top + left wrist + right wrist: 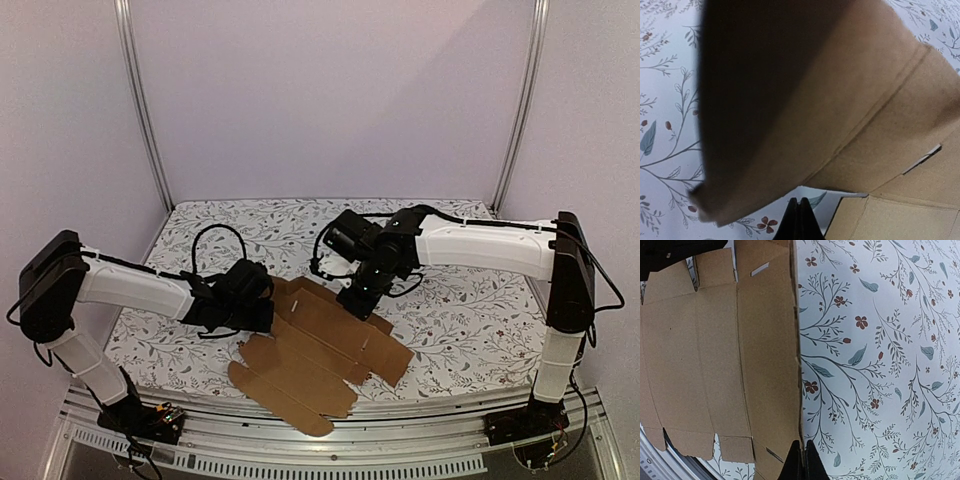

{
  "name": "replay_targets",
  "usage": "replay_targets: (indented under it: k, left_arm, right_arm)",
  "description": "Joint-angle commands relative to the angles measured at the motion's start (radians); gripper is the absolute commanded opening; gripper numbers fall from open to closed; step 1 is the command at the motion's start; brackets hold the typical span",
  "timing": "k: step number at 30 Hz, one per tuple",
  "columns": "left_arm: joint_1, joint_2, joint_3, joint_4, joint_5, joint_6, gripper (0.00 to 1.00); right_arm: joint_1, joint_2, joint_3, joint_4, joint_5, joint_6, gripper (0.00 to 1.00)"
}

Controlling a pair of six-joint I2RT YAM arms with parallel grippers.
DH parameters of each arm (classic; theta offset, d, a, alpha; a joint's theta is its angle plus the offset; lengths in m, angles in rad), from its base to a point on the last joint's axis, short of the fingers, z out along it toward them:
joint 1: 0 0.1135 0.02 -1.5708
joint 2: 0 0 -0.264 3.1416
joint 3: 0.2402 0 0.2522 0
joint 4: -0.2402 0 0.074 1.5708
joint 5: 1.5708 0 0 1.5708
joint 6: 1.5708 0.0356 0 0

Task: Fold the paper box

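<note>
The paper box (pixel 310 350) is a flat brown die-cut sheet, not yet folded up. It lies at the middle of the bench's near edge, set slantwise. Its nearest flaps hang past that edge over the metal rail (pixel 400 425). Crease lines, notched end tabs and short slits show across the sheet (pixel 715 365) in the right wrist view. On the side toward the left edge of the bench, one flap (pixel 840 100) curves up off the surface, close to the left wrist camera and dark on one face.

The left hand (pixel 258 298) sits at that raised side of the sheet. Its fingers (pixel 799 220) are pressed together with no gap, their tips just under the flap's edge. Whether any cardboard is caught between them cannot be told.

The right hand (pixel 358 305) is at the sheet's far side, toward the bench's middle. Its fingers (pixel 802 460) are also pressed together, with the tips right on the sheet's long straight edge. One finger is over cardboard and the other over cloth.

The bench (pixel 450 320) wears a white cloth printed with twigs, leaves and small red flowers.
</note>
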Motion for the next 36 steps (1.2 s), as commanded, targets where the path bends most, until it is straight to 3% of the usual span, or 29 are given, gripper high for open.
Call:
replay_targets:
  k: [1,12,25,36]
  left_arm:
    - [-0.024,-0.005,0.032,-0.001,0.066,0.005,0.00]
    - [-0.067,-0.003,0.069,0.025,0.145,-0.029,0.00]
    - [-0.145,0.088,0.076,0.034,0.108,-0.079,0.00]
    - [-0.144,-0.002,0.115,-0.059,0.038,-0.020,0.00]
  right_arm:
    - [-0.008,0.016,0.028,-0.002,-0.001,0.011,0.00]
    - [-0.009,0.022,0.028,0.004,0.016,0.018,0.00]
    - [-0.008,0.015,0.013,-0.001,0.055,0.021,0.00]
    - [-0.006,0.004,-0.012,0.000,0.151,-0.023,0.00]
